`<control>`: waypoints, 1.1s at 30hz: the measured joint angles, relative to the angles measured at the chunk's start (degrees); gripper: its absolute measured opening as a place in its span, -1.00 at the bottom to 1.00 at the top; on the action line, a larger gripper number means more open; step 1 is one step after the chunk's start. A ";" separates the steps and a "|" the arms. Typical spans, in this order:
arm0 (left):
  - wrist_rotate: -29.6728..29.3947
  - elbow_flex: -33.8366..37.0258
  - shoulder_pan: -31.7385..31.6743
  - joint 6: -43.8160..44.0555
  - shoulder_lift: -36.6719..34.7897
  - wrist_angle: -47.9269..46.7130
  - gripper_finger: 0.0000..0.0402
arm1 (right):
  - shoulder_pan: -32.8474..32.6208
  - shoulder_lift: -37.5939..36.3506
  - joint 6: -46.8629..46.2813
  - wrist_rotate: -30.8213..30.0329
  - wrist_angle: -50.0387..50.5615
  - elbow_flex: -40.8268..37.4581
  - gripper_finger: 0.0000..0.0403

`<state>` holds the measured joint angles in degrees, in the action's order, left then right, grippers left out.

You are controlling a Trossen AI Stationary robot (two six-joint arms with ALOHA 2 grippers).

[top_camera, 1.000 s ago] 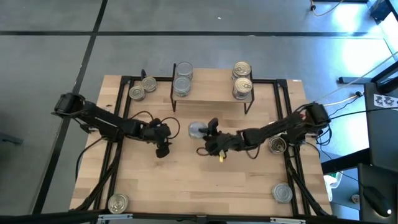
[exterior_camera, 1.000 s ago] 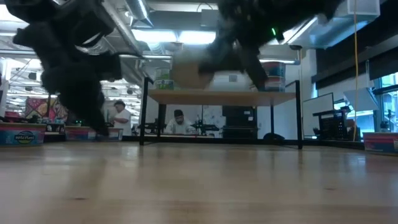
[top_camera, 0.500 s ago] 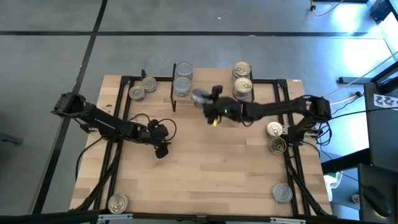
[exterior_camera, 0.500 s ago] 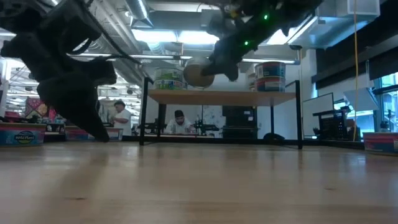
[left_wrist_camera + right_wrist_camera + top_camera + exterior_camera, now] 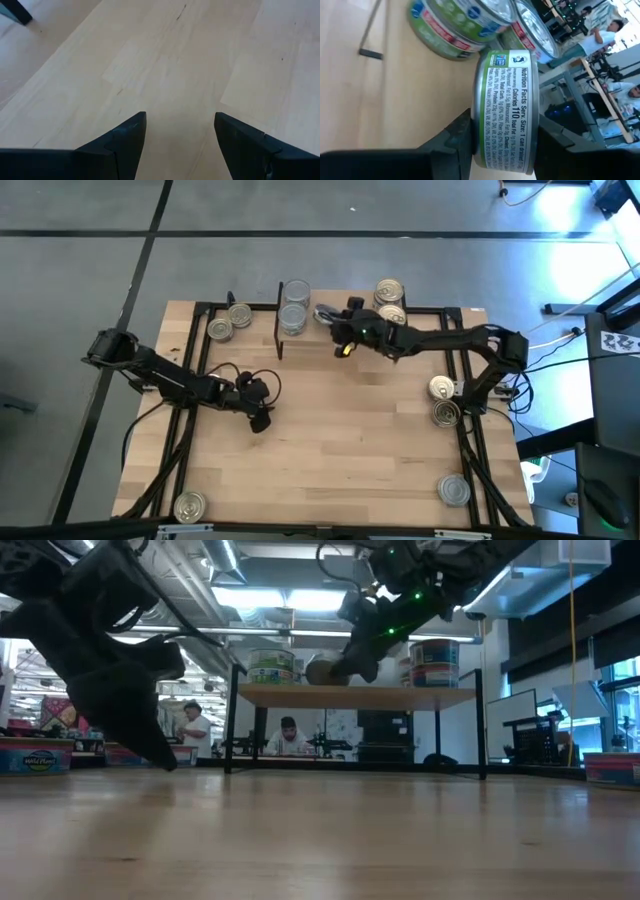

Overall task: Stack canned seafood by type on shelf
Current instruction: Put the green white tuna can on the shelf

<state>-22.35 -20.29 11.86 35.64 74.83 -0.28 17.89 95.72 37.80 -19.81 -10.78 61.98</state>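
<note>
The right gripper (image 5: 330, 314) reaches over the shelf (image 5: 345, 332) at the far side of the desk (image 5: 340, 450); its fingers (image 5: 462, 132) are clamped on the flat ends of a green-labelled can (image 5: 506, 112), which it carries on its side above the shelf board, between the two stacks already there; in the low view this held can (image 5: 325, 671) hangs just above the board's top surface, whether touching it or not I cannot tell.

On the shelf's left end stands a stack of silver-topped cans (image 5: 294, 306); on its right end stands a stack of gold-topped cans (image 5: 390, 302), partly covered by the arm in the high view; the right wrist view shows the silver-topped stack (image 5: 465, 25) just beyond the held can.

The left gripper (image 5: 260, 420) hangs low over the bare desk well in front of the shelf; its fingers (image 5: 125, 142) stand wide apart and hold nothing.

More cans lie on the desk: two beside the shelf's left legs (image 5: 229, 322), two near the right edge (image 5: 443, 400), one at the near right corner (image 5: 454, 489) and one at the near left corner (image 5: 190, 506); people (image 5: 288, 736) show in the room behind the shelf.
</note>
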 joint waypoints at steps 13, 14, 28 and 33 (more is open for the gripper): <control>0.00 0.00 -1.14 0.02 0.00 0.14 0.16 | 5.17 0.13 -1.95 5.50 -6.50 -0.09 -0.28; 0.00 0.00 -1.14 0.02 0.00 0.14 0.16 | 5.25 0.13 -1.95 5.49 -6.59 -0.09 -0.28; 0.02 -0.02 -0.99 0.26 0.00 1.05 0.16 | 5.75 3.93 -2.12 3.32 -10.41 0.11 -0.28; 0.02 -0.02 -0.98 0.08 0.00 1.01 0.16 | 5.75 3.98 -2.31 3.18 -9.73 0.17 -0.26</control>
<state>-22.33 -20.32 10.87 35.72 74.83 0.73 23.64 99.70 35.49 -16.64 -20.51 62.15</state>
